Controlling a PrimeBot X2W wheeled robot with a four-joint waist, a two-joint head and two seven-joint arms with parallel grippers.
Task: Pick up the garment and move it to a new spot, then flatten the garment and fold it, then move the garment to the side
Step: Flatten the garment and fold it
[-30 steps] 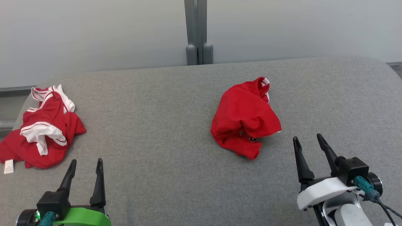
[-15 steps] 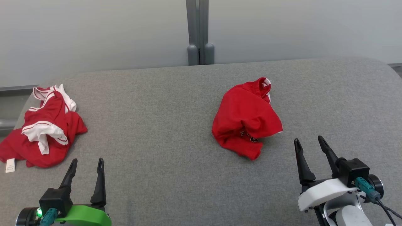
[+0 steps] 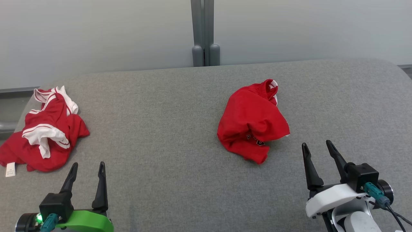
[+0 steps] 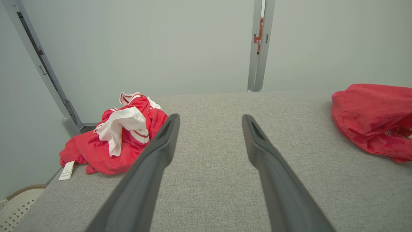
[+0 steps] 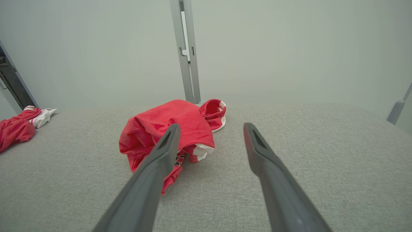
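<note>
We see the red garment (image 3: 252, 120) heaped in a crumple, white-edged band uppermost, right of centre on the grey pad (image 3: 167, 129), near our right gripper (image 3: 316, 143). Its dark lettering (image 3: 254, 139) is unreadable. Both that and the left gripper (image 3: 88, 164) stand wide apart, empty. Since a second ago only our view has shifted.

A grey fabric worktop (image 3: 167, 180) spreads before me. At its far-left edge lies a crumpled red-and-white garment (image 3: 48, 129), a white tag (image 3: 10, 169) at its near corner. Behind stand pale wall panels (image 3: 96, 32) joined by a grey post (image 3: 205, 29).
</note>
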